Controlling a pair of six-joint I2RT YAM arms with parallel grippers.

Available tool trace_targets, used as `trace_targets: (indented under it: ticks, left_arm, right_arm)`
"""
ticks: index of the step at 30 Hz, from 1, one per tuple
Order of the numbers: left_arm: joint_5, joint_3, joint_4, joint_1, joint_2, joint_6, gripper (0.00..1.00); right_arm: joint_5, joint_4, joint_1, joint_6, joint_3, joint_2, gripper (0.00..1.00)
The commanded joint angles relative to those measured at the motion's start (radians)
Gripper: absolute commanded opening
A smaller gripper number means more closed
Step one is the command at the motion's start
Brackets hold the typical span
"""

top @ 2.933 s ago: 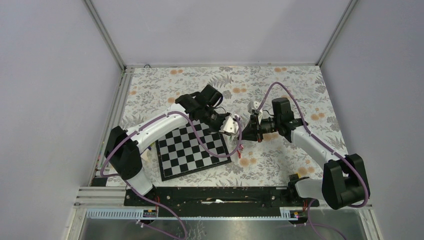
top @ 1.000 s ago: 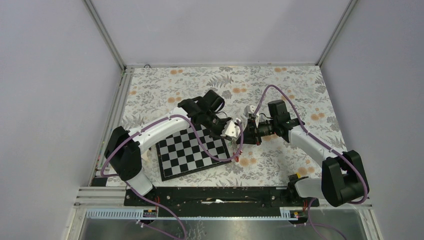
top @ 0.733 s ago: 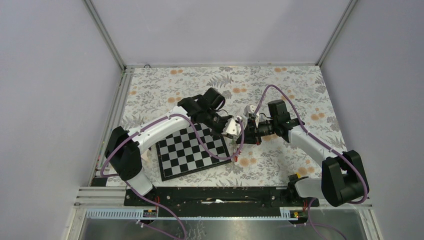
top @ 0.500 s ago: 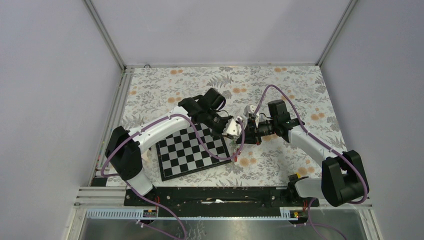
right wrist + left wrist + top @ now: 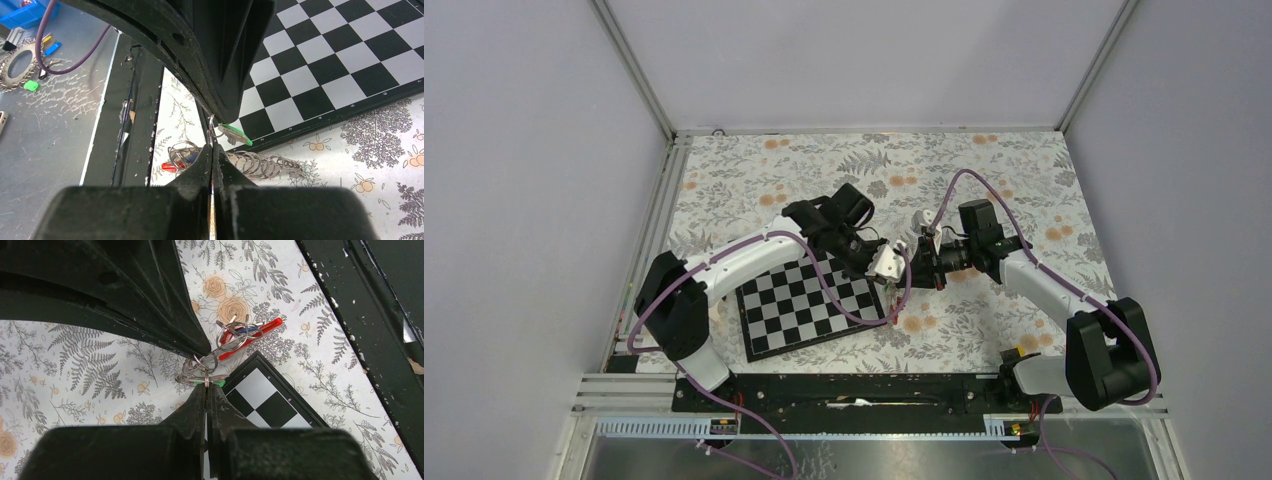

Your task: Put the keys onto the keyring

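Above the chessboard's right corner, my left gripper (image 5: 887, 266) and right gripper (image 5: 911, 262) meet tip to tip. The left gripper (image 5: 206, 386) is shut on a thin wire ring beside a green-headed key (image 5: 219, 383). That same key (image 5: 235, 134) carries a thin wire ring, and the right gripper (image 5: 211, 148) is shut on this ring. Below them, a tangle of wire rings (image 5: 199, 370) runs to the red keyring (image 5: 250, 334), which has a blue key beside it. The keyring (image 5: 894, 316) shows near the board's right corner. A coil of rings (image 5: 260, 165) trails off to the right.
The black-and-white chessboard (image 5: 809, 300) lies on the floral cloth under the left arm. The black base rail (image 5: 854, 390) runs along the near edge, close to the keyring. Purple cables loop over both arms.
The two grippers have stayed close together over the board's corner. Both have stayed shut on what they hold.
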State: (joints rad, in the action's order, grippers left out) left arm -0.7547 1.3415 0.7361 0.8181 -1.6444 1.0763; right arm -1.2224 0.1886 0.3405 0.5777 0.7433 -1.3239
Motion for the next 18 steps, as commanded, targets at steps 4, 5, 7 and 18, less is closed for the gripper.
trace_targets:
  ticks: [4, 5, 7, 18]
  left_arm:
    - [-0.012, -0.004, -0.009, 0.007, 0.040, 0.025, 0.00]
    - [-0.010, -0.003, -0.009, 0.007, 0.040, 0.025, 0.00]
    - [-0.006, -0.002, -0.008, 0.007, 0.039, 0.026, 0.00]
    - [-0.036, 0.049, -0.038, 0.007, 0.011, -0.028, 0.00]
  right_arm:
    - [0.013, -0.014, 0.006, 0.003, 0.025, -0.014, 0.00]
    - [0.014, -0.014, 0.006, 0.003, 0.025, -0.013, 0.00]
    - [0.015, -0.014, 0.006, 0.002, 0.025, -0.013, 0.00]
    - [0.026, -0.008, 0.006, 0.013, 0.022, -0.017, 0.00]
